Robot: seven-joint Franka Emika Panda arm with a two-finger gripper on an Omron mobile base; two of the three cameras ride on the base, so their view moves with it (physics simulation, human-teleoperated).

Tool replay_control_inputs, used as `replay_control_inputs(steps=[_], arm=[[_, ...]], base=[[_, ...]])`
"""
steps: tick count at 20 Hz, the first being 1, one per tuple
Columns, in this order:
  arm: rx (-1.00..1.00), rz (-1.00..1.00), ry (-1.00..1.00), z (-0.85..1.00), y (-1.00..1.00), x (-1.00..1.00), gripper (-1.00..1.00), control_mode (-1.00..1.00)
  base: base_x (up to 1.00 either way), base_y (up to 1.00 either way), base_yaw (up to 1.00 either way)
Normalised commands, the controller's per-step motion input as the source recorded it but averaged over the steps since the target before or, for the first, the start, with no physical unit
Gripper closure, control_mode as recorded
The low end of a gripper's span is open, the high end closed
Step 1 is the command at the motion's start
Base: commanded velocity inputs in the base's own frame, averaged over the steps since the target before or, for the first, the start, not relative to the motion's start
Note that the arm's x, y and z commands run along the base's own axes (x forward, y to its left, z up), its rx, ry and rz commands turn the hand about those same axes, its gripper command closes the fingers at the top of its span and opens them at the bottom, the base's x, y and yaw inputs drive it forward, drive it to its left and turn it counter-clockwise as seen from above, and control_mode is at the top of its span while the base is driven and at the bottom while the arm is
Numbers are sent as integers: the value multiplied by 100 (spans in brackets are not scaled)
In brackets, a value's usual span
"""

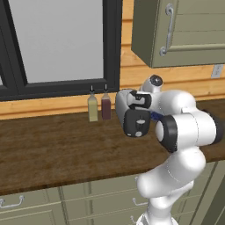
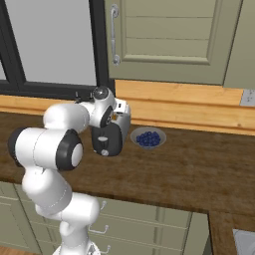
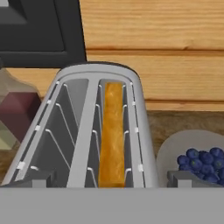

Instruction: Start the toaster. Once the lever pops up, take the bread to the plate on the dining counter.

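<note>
Kitchen wall, window, dark wood tabletop (image 1: 52, 149). Toaster (image 2: 110, 133) stands by the wall, between two bottles (image 1: 99, 105) and a bowl of blueberries (image 2: 148, 138). Hand (image 3: 111, 183) hangs just above the slots, fingers fully apart, holding nothing. Bread (image 3: 111, 135) sits high in one slot, browned edge up. Lever (image 1: 139, 121) on the black end panel; its height is hard to read. Judgement: if toasting is done, centre the fingers over the slice, drop straight, pinch its faces, lift vertically.
</note>
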Motion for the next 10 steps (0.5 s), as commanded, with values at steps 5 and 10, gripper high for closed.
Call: replay_control_inputs(steps=[5, 10], arm=[[0, 0, 0, -1, 0, 24, -100, -100], [0, 0, 1, -3, 0, 19, -100, -100]], base=[[0, 0, 0], [0, 0, 0]])
